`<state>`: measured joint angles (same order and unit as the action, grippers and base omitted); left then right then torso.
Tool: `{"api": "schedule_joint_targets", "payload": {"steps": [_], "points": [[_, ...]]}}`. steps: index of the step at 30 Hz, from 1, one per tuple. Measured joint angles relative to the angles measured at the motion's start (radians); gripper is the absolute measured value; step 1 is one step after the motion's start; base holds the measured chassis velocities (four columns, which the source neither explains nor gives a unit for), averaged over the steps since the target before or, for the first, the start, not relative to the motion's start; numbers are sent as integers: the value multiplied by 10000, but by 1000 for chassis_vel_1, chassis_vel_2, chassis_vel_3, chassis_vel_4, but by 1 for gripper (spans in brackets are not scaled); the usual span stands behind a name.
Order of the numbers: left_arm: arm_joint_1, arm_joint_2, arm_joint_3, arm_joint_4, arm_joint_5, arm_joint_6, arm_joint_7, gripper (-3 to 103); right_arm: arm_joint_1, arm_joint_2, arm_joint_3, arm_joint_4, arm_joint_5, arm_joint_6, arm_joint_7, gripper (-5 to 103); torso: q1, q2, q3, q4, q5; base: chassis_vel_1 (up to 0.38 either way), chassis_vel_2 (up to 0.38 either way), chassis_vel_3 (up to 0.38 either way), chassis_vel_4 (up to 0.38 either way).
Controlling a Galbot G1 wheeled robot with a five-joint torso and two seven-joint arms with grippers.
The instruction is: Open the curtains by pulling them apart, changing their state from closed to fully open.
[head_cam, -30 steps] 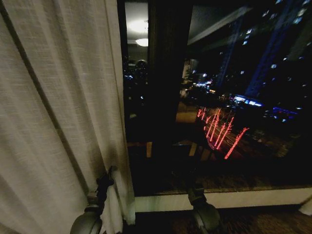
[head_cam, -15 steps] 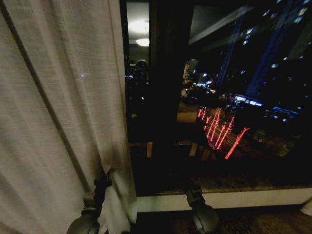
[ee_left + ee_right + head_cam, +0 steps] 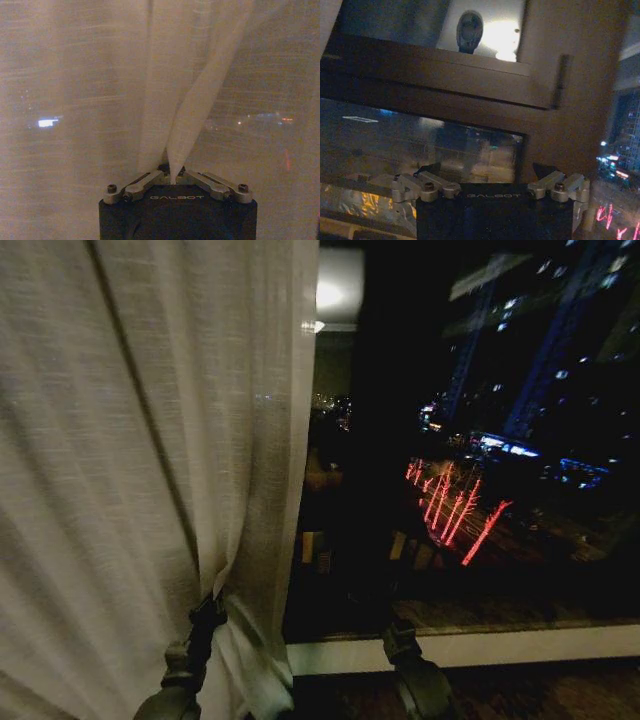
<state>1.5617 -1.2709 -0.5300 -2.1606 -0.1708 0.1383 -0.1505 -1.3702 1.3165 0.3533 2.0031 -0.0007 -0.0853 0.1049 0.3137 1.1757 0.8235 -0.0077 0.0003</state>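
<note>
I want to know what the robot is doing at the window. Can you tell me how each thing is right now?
Sheer curtain: drawn to the left side, a fold pinched in the left claw, glass beside it uncovered.
Left claw: shut on the curtain fold.
Right claw: open, holding nothing, facing the window.
Window: glass bare, night city lights showing through.

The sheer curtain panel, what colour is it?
Off-white, with vertical pleats on the sheer woven curtain panel; head view shows it best.
</note>
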Motion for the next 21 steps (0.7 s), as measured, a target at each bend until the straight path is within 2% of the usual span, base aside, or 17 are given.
{"api": "schedule_joint_targets", "payload": {"steps": [21], "points": [[468, -224, -88, -580, 271, -90, -13, 0, -281, 7, 17, 354, 18, 38, -13, 100, 0, -1, 0, 0, 0, 353, 348, -349, -351]]}}
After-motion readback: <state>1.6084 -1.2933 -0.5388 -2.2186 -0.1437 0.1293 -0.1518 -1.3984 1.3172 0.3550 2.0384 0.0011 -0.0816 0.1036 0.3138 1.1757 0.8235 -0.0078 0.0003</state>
